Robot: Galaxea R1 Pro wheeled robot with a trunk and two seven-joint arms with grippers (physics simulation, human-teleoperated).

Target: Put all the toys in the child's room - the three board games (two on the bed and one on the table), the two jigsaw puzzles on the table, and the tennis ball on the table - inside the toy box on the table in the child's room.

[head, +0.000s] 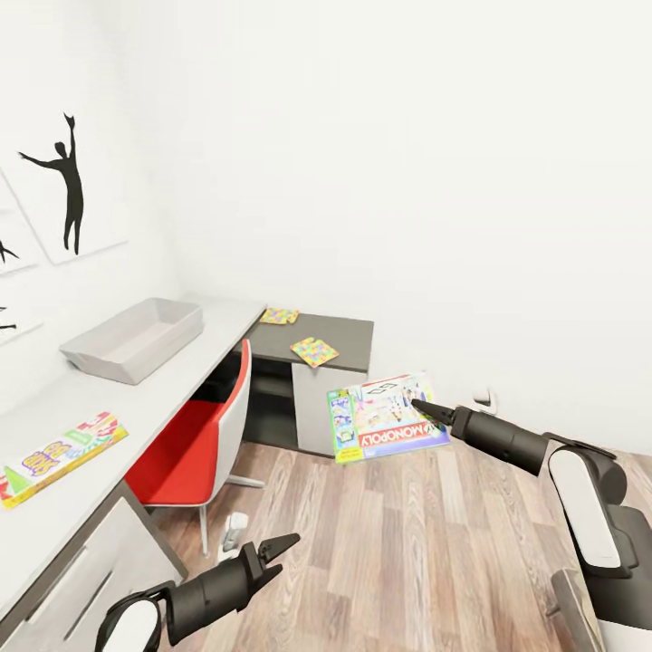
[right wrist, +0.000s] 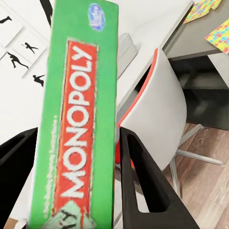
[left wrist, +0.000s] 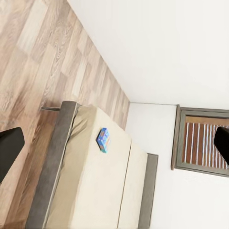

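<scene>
My right gripper is shut on the green-edged Monopoly board game, held in the air over the wood floor; its green side sits between the black fingers. The grey toy box stands on the pale table. A yellow-green-red board game lies nearer on that top. Two jigsaw puzzles lie on the dark-grey section. My left gripper hangs low, open, holding nothing. A small blue board game lies on the beige bed. The tennis ball is out of view.
A red and white swivel chair is pushed under the table between me and the toy box. White drawers front the table's near end. Wood floor stretches ahead to the white wall.
</scene>
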